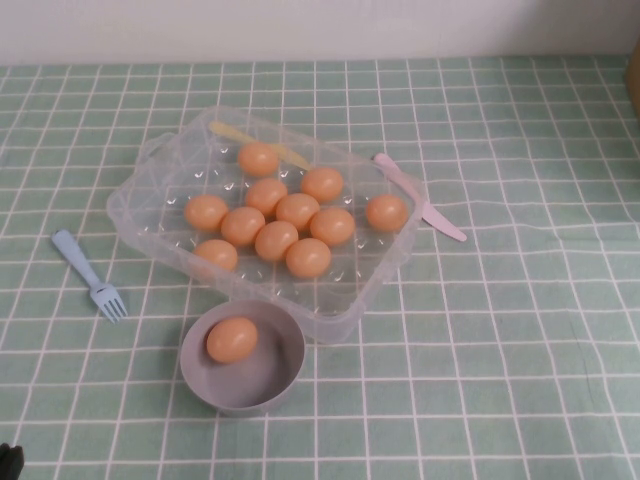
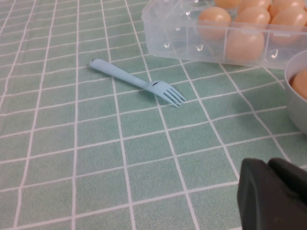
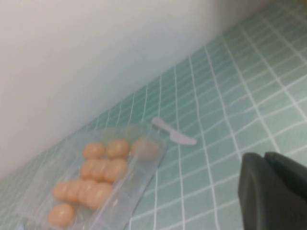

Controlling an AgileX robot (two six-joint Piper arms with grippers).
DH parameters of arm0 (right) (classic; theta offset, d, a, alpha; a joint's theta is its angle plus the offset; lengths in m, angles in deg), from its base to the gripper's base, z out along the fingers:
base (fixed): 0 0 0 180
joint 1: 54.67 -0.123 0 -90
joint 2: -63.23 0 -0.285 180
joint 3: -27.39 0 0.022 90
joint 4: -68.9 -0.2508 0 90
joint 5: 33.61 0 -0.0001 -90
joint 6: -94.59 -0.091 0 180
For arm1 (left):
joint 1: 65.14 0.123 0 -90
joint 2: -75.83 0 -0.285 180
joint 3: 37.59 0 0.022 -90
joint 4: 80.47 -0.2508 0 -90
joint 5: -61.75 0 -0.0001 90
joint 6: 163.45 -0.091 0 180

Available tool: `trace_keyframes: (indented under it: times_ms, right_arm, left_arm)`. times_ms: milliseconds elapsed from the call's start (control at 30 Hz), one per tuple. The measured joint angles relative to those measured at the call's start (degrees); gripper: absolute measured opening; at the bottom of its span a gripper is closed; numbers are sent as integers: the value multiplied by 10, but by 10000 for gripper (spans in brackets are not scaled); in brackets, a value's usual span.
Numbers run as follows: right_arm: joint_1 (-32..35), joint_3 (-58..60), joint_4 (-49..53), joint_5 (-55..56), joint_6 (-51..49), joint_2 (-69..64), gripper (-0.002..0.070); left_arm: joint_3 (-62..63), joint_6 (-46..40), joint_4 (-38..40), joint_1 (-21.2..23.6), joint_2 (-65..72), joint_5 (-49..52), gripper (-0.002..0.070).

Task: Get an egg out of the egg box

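Table: green checked cloth, carrying everything in the scene.
Egg box: clear tray sitting mid-table, holding eleven eggs clustered in its cups.
Bowl: grey, touching or just beside the box's near rim.
Egg: lying inside the bowl, out of the box; the task is still going on.
Knife: pink, lying just beside the box's right edge.
Fork: blue, lying left of the box, apart from it.
Yellow utensil: showing through the box's far wall; under or behind it, unclear.
Left gripper: hanging low over the near-left table, well clear of fork and bowl.
Right gripper: hovering high over the right side, well apart from the box.
Risk: any arm sweeping back across could be nudging the bowl or the box rim, and the loose egg would be rolling; fork and knife are sitting where a low pass could catch them.
Fingers: both grippers are shut. Neither is touching anything visible.
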Motion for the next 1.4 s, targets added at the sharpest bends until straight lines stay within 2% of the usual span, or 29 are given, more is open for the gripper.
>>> trace_keyframes:
  times_ms: [200,467,733,1133,1400]
  right_arm:
    - [0,-102,24,-152,0,-98,-17]
    - [0,-282,122,-372,8,-311,-17]
    - [-9,-393,151,-424,61,-487,-17]
    - [-213,-627,229,-430,74,-774,-17]
    - [-289,-808,243,-452,109,-939,-6]
  left_arm:
    - [0,0,0,0,0,0,-3]
    - [0,0,0,0,0,0,-3]
    - [0,0,0,0,0,1,-3]
    - [0,0,0,0,0,1,-3]
    - [0,0,0,0,0,1,-3]
